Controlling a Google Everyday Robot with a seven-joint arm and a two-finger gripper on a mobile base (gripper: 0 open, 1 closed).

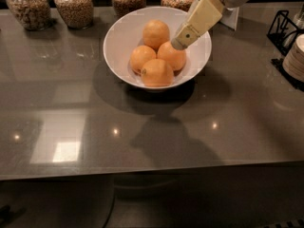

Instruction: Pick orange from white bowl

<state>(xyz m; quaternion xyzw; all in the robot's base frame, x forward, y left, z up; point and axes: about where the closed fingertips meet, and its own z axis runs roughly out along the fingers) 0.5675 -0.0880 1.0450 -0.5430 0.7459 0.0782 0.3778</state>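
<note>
where the far edge of the bench (247, 103) runs, four glass jars (73, 6) stand in a row. each one is filled with brown grains or nuts. just in front of them, near the middle of the far edge, sits the white bowl (118, 51). it holds four oranges packed close together. the orange (173, 58) is on the right side of the bowl, snug against the other oranges (156, 32). one of those sits at the back, one on the left and one at the front.

the gripper (179, 43) hangs slanted from the side of the far right corner. its pale tip is inside the bowl, right at the top of the orange. it looks like it touches the fruit, but i cannot be sure. i cannot tell how wide the gripper is spread, since only one pale side of it shows.

at the right edge of the bench there is a black wire rack (284, 30) and a stack of pale plates (297, 56).
</note>
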